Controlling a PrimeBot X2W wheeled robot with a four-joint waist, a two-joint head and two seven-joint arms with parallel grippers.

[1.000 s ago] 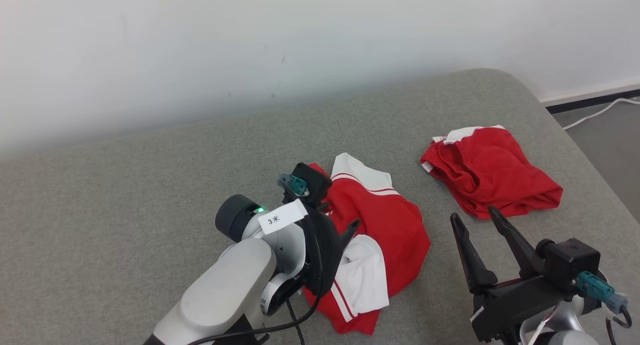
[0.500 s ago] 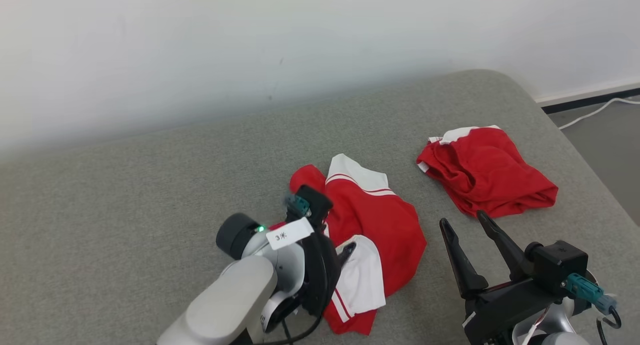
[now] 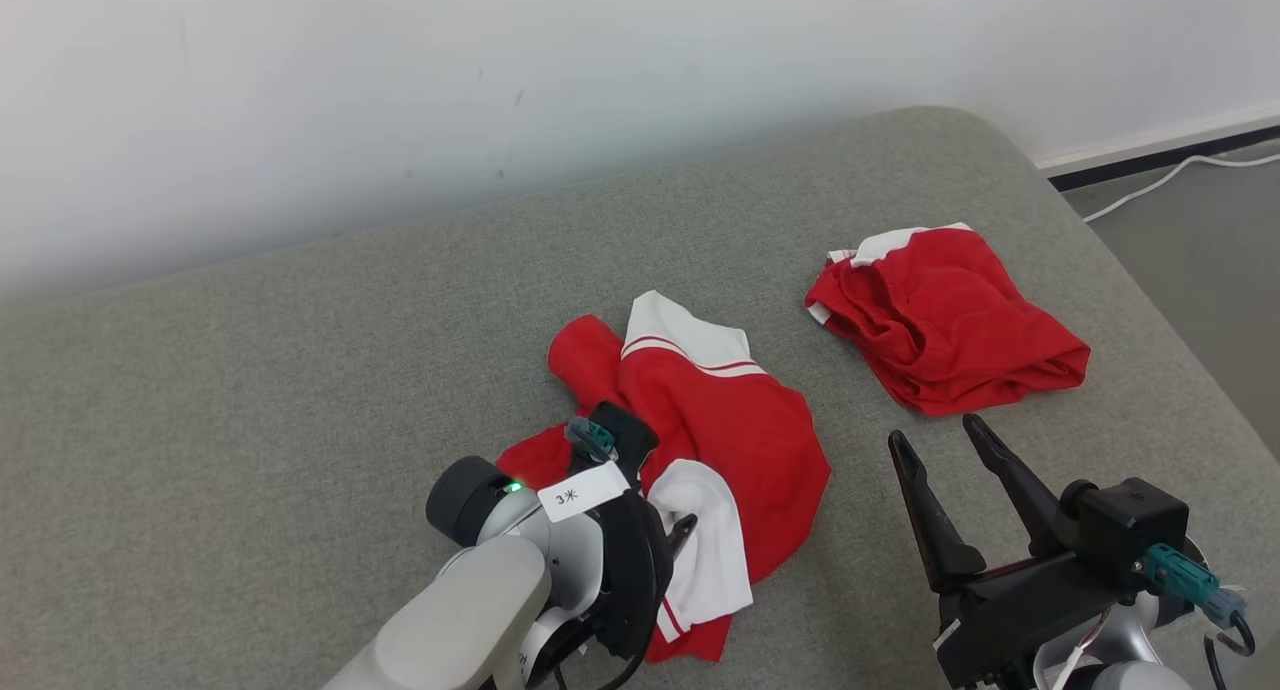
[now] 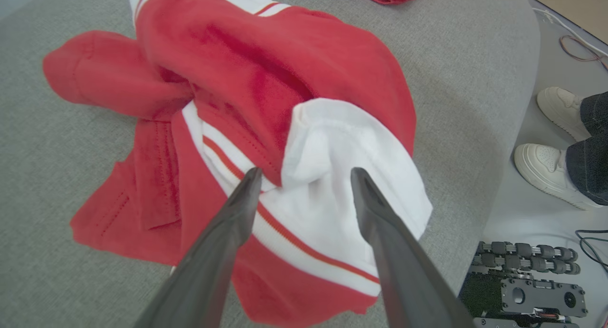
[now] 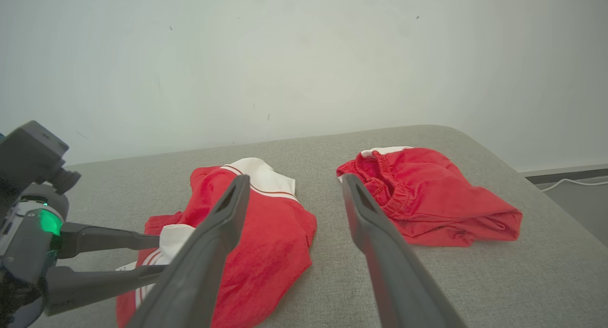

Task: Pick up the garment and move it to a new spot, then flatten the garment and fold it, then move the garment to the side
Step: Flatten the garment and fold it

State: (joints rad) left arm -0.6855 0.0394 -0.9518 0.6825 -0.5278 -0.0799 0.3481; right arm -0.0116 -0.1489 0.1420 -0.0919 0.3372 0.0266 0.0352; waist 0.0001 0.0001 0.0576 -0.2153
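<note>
On my feed the left gripper point(image 4: 306, 172) is spread wide with nothing pinched; both fingers point down at the red-and-white garment point(image 3: 735, 425), which lies crumpled right under and ahead of the tips; its white panel point(image 4: 332, 195), edged with a red stripe, sits between and just past the two tips; the red body of the cloth bunches up beyond them, with one red lobe off to the left of the left finger in the wrist view; I can't tell whether the tips touch the fabric or sit just above it.

The right gripper point(image 3: 932, 428) is also wide apart and empty; it hangs clear of the cloth, above the grey cushion point(image 3: 250, 370); the garment is ahead and to its left; the second red garment point(image 3: 950, 320), with a white band at its far edge, lies ahead and slightly to its right, apart from the first one; a bare grey strip between the two runs straight ahead between this gripper's fingers.

The left wrist carries a white label point(image 3: 580, 492) and a green light point(image 3: 513, 487); pale wall point(image 3: 400, 70) beyond both grippers; white cable point(image 3: 1150, 178) on the floor far right of the right gripper; in the left wrist view, a person's white shoes point(image 4: 546, 168) on the floor past the cushion edge, right of the fingers.
</note>
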